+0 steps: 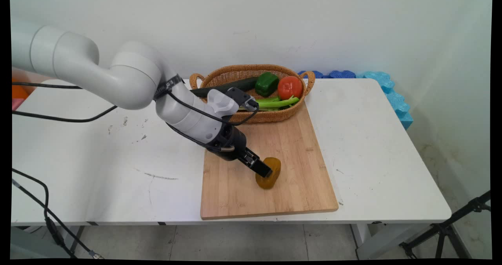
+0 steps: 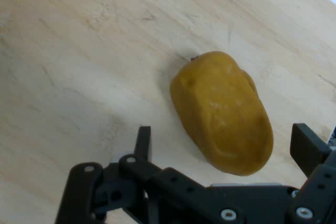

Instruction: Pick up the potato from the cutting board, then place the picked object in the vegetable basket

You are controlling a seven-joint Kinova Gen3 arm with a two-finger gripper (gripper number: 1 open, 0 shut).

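Hand view shows us the gripper (image 2: 223, 148) spread wide, one finger (image 2: 143, 141) on each side of a yellow-brown potato (image 2: 223, 111) without touching it. In the main view we see the potato lying on a wooden cutting board (image 1: 298, 155), near its middle. Behind the board stands a wicker basket (image 1: 235, 73) holding a cucumber (image 1: 235, 85), green pepper (image 1: 266, 83), tomato (image 1: 290, 87) and celery (image 1: 279, 102).

gripper (image 1: 263, 170) covering part of the potato (image 1: 270, 178), arm hiding the basket's (image 1: 251, 72) near rim and the cucumber's (image 1: 231, 86) left end
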